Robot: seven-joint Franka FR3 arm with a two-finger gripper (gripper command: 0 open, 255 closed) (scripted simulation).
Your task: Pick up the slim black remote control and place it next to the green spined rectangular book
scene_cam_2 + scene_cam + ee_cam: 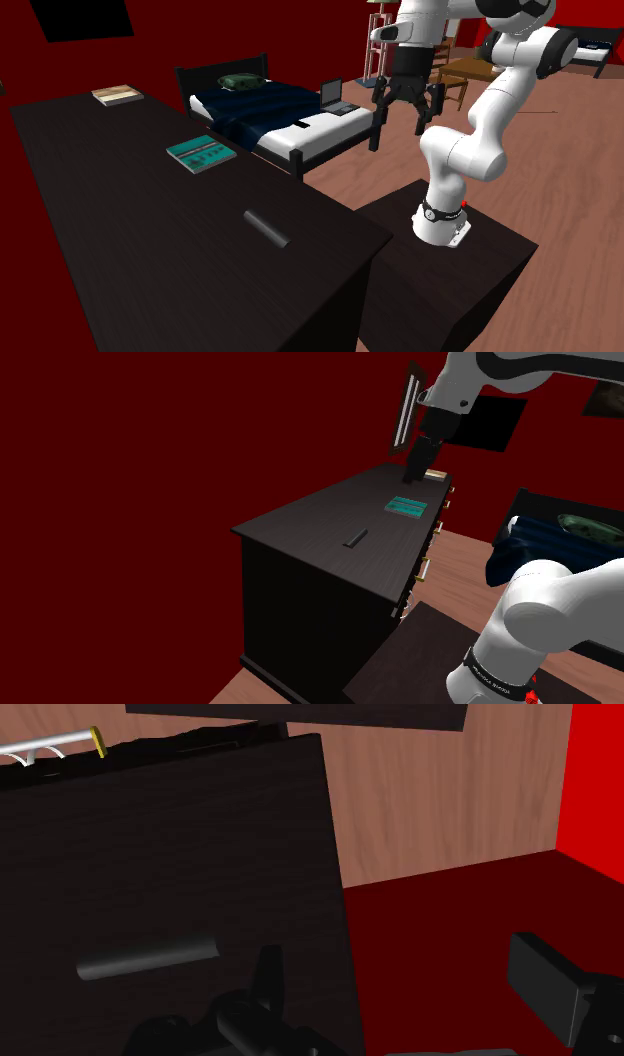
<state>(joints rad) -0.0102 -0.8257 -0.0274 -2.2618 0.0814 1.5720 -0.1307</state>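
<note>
The gripper (408, 108) hangs high in the air with its two fingers spread wide and nothing between them, so nothing is grasped. The remote (266, 228), a slim dark bar, lies flat on the top of the dark dresser (120, 260), toward the end nearer the stand (440, 280) and well apart from the gripper. In the wrist view the remote (147, 959) sits off to one side of the fingers rather than between them, which suggests the hand is not lined up over it. The green book (201, 153) lies flat farther along the same top, with bare surface between it and the remote (room enough beside it for a landing spot, by the look of it). A tan book (117, 95) rests at the far end, out of the way. Judging from this, the task is at its very start and the pickup has not begun. The wide-open fingers suit an approach. The next move calls for bringing the hand above the remote, turning the fingers to close across its narrow width, and coming down low. Because the remote is so thin, the fingertips may scrape the dresser or nudge the remote aside instead of catching it.
</note>
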